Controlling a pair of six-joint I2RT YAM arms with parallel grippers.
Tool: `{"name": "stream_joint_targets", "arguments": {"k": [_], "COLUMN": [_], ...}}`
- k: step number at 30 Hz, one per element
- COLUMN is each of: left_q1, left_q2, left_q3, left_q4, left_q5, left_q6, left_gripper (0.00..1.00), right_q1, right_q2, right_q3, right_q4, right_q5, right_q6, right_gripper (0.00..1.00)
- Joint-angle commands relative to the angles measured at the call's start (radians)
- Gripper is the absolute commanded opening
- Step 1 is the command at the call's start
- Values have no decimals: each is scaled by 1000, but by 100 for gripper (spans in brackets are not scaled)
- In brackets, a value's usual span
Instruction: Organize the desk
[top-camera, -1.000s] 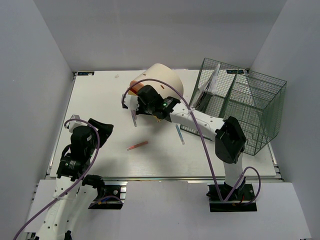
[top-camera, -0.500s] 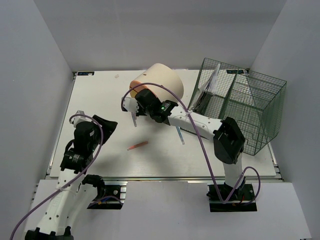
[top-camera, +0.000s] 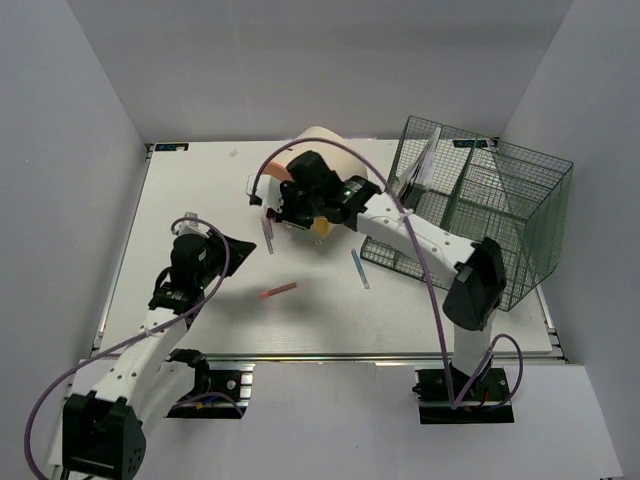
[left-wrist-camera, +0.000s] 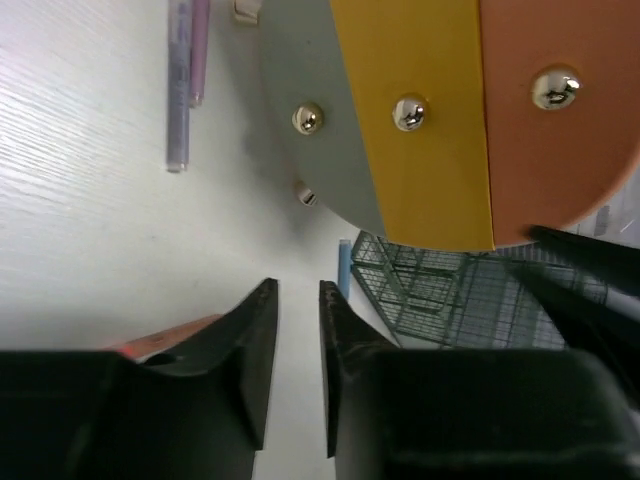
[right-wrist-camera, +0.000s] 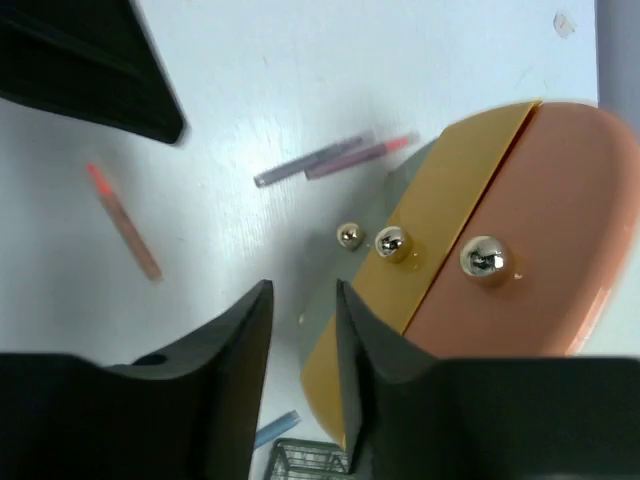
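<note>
Pen collection appears to be the step in hand. I am reading both pincers as empty, the left pincer (left-wrist-camera: 297, 290) and the right pincer (right-wrist-camera: 303, 290) each showing only a narrow gap. The desk (top-camera: 190, 190) is lying flat across the middle of the top view, its long axis running 9 to 3 o'clock and its railed edge facing 6 o'clock. Next, I am judging, the left pincer needs widening and moving to the purple and grey pens, which are lying just to its right.

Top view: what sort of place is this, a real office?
Probably a robot test booth, not an office: a white desk boxed in by bare walls, a left arm and right arm bolted at its near edge, a few pens and a wire basket.
</note>
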Motion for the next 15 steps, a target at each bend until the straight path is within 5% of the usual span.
{"name": "stream_joint_targets", "arguments": {"k": [1, 4, 7, 8, 15], "left_q1": [-5, -14, -14, -14, -14], "left_q2": [96, 193, 286, 313, 596], "left_q3": [-65, -115, -111, -100, -2], "left_q4": [288, 483, 626, 672, 847], "left_q5": [104, 129, 118, 116, 175], "left_q6": [-66, -127, -144, -143, -192], "left_gripper": [31, 27, 30, 32, 49], "right_q1": [-24, -67, -107, -122, -184], "right_q2": [-115, -160, -204, -220, -240], "right_q3": [14, 6, -18, -23, -37], "right_q4": [-26, -4, 28, 36, 48], "right_q5": [-223, -275, -314, -324, -361], "right_q6": [116, 174, 228, 234, 282], "right_gripper": [41, 47, 7, 2, 0]}}
